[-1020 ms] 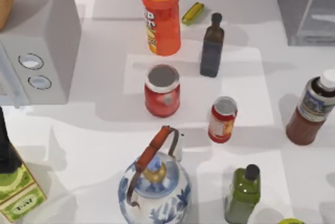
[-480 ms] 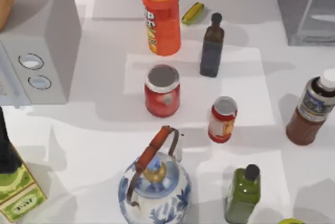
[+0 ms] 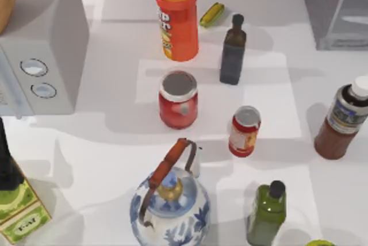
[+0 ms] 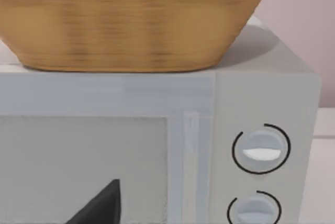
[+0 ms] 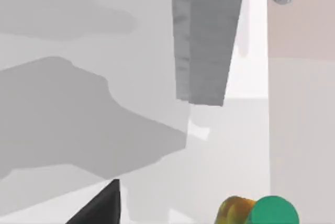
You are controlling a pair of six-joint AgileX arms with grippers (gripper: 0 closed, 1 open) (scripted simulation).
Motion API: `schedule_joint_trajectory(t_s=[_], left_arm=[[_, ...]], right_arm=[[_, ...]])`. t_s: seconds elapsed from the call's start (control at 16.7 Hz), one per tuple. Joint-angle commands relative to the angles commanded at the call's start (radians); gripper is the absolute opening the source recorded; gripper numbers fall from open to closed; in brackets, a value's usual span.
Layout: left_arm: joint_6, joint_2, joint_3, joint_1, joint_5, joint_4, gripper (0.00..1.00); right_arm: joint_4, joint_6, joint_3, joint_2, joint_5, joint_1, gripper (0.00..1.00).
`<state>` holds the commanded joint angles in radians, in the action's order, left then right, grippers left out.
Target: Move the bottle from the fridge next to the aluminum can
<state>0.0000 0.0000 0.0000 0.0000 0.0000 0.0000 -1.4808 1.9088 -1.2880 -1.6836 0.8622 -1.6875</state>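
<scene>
bottle (image 3: 344,120): stands on the table (image 3: 115,142) near its right edge, outside the fridge (image 3: 333,7); long axis upright, white cap on top and leaning toward the right edge as seen from above; reddish-brown liquid below a grey-blue label band.
fridge: at the table's far right corner, pale door panel facing the table; the bottle stands in front of it, apart from it.
can (image 3: 244,131): small red can with a silver top, upright, left of the bottle with bare table between them.
green bottle (image 3: 267,212): black-capped, near the front edge, in front of the can.
dark bottle (image 3: 232,50): slim, black-capped, behind the can.
red jar (image 3: 178,99): grey lid, left of the can.
chip tube (image 3: 177,18): tall, orange, behind the red jar.
teapot (image 3: 170,203): blue and white, brown handle, at the front.
microwave (image 3: 43,56): light grey box with two dials, at the left; a wicker basket (image 4: 131,20) sits on top of it in the left wrist view.
left gripper (image 4: 99,208): a dark finger edge facing the microwave door; I cannot tell how its jaws stand.
right gripper (image 5: 99,208): a dark finger edge over pale table; jaw state cannot be told.
</scene>
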Motion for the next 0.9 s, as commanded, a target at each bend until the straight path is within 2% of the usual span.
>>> schedule_joint_trajectory(t_s=[0.24,0.6,0.78,0.9], left_arm=[[0.0,0.0,0.0,0.0,0.0,0.0,1.0],[0.0,0.0,0.0,0.0,0.0,0.0,1.0],[0.0,0.0,0.0,0.0,0.0,0.0,1.0],[0.0,0.0,0.0,0.0,0.0,0.0,1.0]], right_arm=[[0.001,0.131,-0.043,-0.13,0.07,-0.116,1.0],[0.003,0.136,-0.042,-0.134,0.074,-0.118,1.0],[0.054,0.07,-0.044,-0.116,0.12,-0.066,1.0],[0.133,-0.027,-0.046,-0.107,0.163,0.005,1.0]])
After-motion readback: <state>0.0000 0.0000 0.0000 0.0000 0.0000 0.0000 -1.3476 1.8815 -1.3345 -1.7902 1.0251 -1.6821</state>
